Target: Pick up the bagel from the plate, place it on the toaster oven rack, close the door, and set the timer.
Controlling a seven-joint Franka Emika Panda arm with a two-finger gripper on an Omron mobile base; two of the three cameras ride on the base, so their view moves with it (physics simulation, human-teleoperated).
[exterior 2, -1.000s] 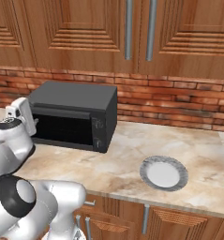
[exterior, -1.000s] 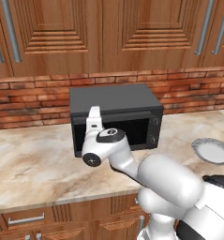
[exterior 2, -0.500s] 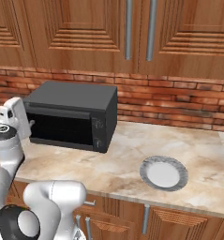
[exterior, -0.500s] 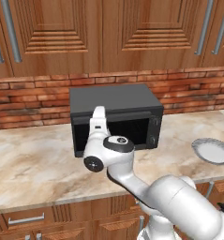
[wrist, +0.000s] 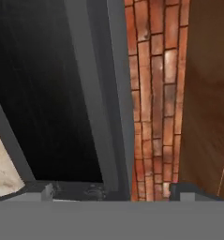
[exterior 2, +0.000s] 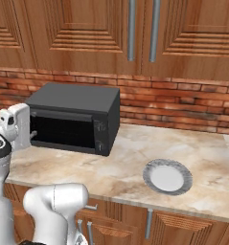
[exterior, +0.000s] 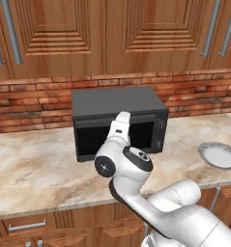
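1. Marble counter [exterior 2: 120, 167] runs under wooden cabinets with a brick wall behind; nearest us on the right lies the plate [exterior 2: 167, 176], and we cannot make out the bagel on it.
2. Our gripper [exterior 2: 31, 135] hovers well to the left of the plate, its fingers spread wide and grasping nothing, right up at the front of the toaster oven [exterior: 118, 120].
3. Ahead of the fingers stands the door [wrist: 43, 93], apparently shut, its long axis running left to right across the oven front.
4. We judge the coming move depends on that: the door lies straight ahead, the plate far off to the right.
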